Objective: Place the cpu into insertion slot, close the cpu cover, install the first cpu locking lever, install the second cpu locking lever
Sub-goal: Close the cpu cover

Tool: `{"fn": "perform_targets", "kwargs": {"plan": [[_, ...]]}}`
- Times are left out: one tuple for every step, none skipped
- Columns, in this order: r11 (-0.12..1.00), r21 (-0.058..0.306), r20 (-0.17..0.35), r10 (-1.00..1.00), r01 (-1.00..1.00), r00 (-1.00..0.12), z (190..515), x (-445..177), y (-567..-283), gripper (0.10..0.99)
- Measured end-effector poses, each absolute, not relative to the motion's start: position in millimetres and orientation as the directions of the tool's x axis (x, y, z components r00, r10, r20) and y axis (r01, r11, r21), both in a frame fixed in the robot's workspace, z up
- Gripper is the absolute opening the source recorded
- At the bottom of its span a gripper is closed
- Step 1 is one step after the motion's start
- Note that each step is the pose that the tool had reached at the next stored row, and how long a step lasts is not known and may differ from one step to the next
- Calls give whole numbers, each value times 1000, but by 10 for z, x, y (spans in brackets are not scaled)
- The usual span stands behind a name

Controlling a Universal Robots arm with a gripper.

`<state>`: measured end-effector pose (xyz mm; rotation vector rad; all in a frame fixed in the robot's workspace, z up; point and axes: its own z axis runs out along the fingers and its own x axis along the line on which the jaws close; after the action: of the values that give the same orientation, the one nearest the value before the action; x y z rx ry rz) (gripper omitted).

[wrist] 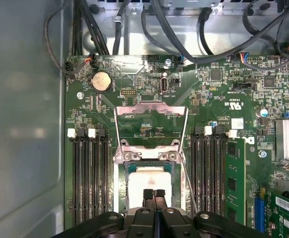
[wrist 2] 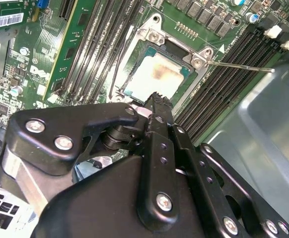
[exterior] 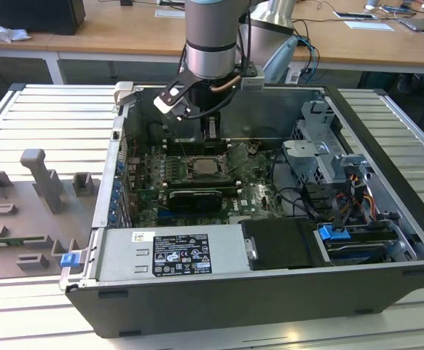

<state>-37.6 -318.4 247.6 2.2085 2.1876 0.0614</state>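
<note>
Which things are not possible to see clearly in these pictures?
- First wrist view: the jaws hide the near edge of the cpu.
- Second wrist view: the jaws overlap the cpu, so contact is unclear.
- Exterior view: the slot is too small to show details.

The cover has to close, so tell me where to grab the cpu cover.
Grip the thin far bar of the cpu cover, opposite its hinge by the insertion slot. It is swung open, its window leaving only narrow rails, so come from above, probably.

arm [exterior: 210, 36]: upright, wrist pointing down | pincer [wrist: 154, 194]: closed tight, nothing gripped | place: hovering just above the cpu [wrist: 137, 186]
</note>
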Motion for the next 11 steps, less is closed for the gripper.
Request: {"fn": "perform_targets", "kwargs": {"plan": [[-10,51,5,1000,999,9,2484,-377,-3184,106],[-10,51,5,1000,999,9,2488,-376,-3184,106],[-10,51,5,1000,999,9,2492,-376,-3184,106],[-10,51,5,1000,999,9,2495,-376,-3184,106],[-10,51,5,1000,999,9,2500,-376,-3184,106],[-10,51,5,1000,999,10,2505,-376,-3184,106],[-10,51,5,1000,999,10,2510,-376,-3184,106],[-10,51,5,1000,999,10,2514,-376,-3184,106],[-10,51,5,1000,999,10,2520,-377,-3184,106],[-10,51,5,1000,999,10,2524,-377,-3184,106],[-10,51,5,1000,999,10,2528,-376,-3184,106]]}}
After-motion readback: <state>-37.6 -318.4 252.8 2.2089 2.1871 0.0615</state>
